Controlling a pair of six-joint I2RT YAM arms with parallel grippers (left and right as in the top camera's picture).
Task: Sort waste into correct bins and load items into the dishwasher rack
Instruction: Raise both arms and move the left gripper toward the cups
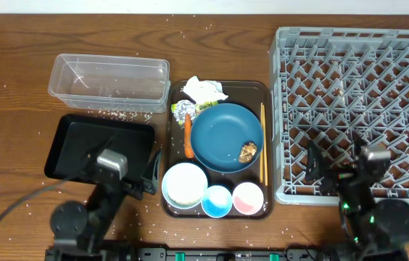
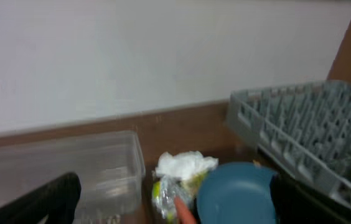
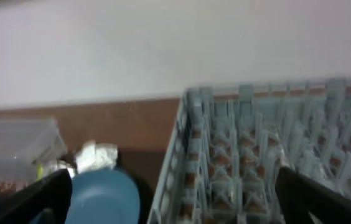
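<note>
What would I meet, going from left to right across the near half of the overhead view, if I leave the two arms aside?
shallow black rectangular tray → round white bowl → small blue-lined cup → small pink-lined cup → large grey plastic lattice rack

A dark brown serving tray (image 1: 244,93) with rounded corners lies flat on the wooden bench (image 1: 16,87), about midway between its left and right edges and set back from the far edge. A plain white wall (image 2: 132,56) rises behind that far edge.
</note>
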